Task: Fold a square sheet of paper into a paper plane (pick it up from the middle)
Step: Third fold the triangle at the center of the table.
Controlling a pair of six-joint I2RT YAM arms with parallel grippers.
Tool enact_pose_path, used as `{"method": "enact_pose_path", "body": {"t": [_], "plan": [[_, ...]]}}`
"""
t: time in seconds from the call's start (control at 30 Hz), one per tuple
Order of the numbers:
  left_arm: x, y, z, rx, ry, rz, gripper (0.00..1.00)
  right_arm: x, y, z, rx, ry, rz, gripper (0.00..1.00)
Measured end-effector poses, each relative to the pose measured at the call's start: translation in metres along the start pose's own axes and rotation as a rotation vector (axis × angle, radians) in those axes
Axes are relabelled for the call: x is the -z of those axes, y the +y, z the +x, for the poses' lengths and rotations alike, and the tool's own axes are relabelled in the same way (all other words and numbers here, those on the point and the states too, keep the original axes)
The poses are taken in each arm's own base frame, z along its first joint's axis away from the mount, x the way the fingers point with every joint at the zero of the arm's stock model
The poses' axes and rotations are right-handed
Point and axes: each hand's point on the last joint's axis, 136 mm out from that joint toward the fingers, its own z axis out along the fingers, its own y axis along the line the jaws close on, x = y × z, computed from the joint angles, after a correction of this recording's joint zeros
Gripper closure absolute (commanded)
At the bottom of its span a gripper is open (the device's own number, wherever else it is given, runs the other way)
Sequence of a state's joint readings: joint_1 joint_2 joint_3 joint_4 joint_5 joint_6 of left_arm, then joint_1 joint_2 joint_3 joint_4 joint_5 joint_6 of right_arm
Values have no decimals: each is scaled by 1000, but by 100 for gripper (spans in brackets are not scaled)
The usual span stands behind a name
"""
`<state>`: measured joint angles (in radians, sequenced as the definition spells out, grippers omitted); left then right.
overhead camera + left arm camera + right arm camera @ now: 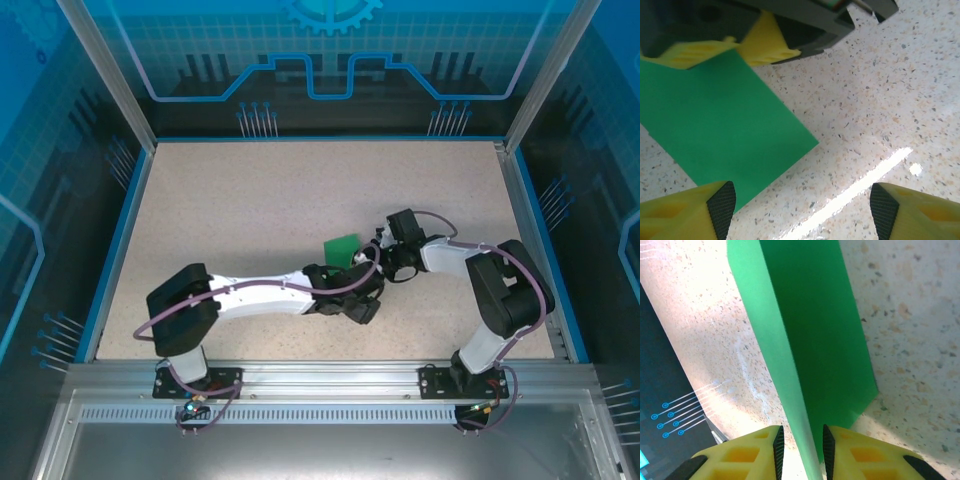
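The square sheet of paper [342, 247] is bright green and rests on the speckled table just left of the two wrists. In the right wrist view the paper [820, 340] runs up between my right gripper's [801, 450] pads as a raised fold. The jaws stand slightly apart, with a strip of table showing beside the left pad. In the left wrist view the paper [715, 125] lies flat ahead and to the left. My left gripper [802, 210] is wide open above bare table, its left pad at the sheet's near corner. The right gripper's yellow fingers [765, 45] sit at the sheet's right edge.
Both arms meet near the table's middle, my left gripper [352, 282] just below my right gripper [378, 256]. A blue-edged frame [120, 230] borders the table, with metal posts at the corners. A bright light streak [860, 185] crosses the surface between the left fingers.
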<state>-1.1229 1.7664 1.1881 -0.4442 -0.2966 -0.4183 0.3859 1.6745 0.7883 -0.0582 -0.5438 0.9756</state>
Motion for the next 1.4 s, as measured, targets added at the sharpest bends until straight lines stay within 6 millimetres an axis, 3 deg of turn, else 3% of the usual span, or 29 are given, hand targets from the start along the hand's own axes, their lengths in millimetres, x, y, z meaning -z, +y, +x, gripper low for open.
{"method": "enact_pose_path", "body": {"t": [0.4,1.1,1.4], "plan": [[-17,7,-8,-56,-1,-174,27,7,13,-1,51,39,-49,76],[-15,18,-11,-46,-22,-247,85,11,4,0,53,55,-32,76],[-13,18,-10,-49,-17,-184,96,13,-5,2,60,54,9,74]]}}
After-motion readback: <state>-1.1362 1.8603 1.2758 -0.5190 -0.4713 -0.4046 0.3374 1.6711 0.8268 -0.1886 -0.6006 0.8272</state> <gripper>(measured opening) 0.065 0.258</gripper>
